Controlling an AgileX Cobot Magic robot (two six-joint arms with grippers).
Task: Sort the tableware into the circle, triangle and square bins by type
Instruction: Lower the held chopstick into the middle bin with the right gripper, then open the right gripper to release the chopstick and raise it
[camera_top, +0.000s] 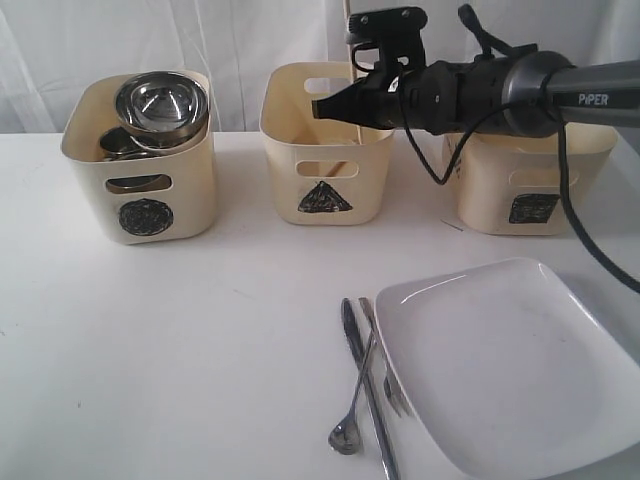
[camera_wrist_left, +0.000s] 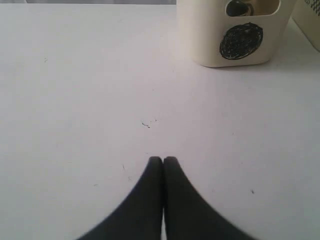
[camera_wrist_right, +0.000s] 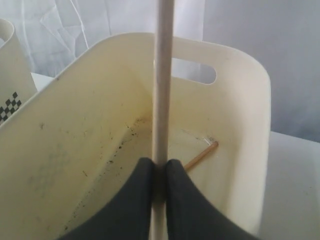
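The right claw (camera_wrist_right: 160, 162) was seen closed on a pale chopstick (camera_wrist_right: 161, 75), which was held upright above the open triangle bin (camera_top: 285, 150). A second chopstick (camera_wrist_right: 202, 155) was found lying on that bin's floor. The left claw (camera_wrist_left: 163, 160) was pressed fully together with nothing in it, low over the bare counter (camera_wrist_left: 100, 100), well short of the circle bin (camera_wrist_left: 210, 45). A steel bowl (camera_top: 160, 100) was perched on top of the circle bin's contents. The square bin (camera_top: 490, 200) was partly hidden by the right arm. At the front of the counter a white square plate (camera_top: 520, 360) was laid. A knife (camera_top: 375, 430), a spoon (camera_top: 344, 437) and a fork (camera_top: 393, 392) were set just beside the plate's left edge, the spoon crossed over the knife.
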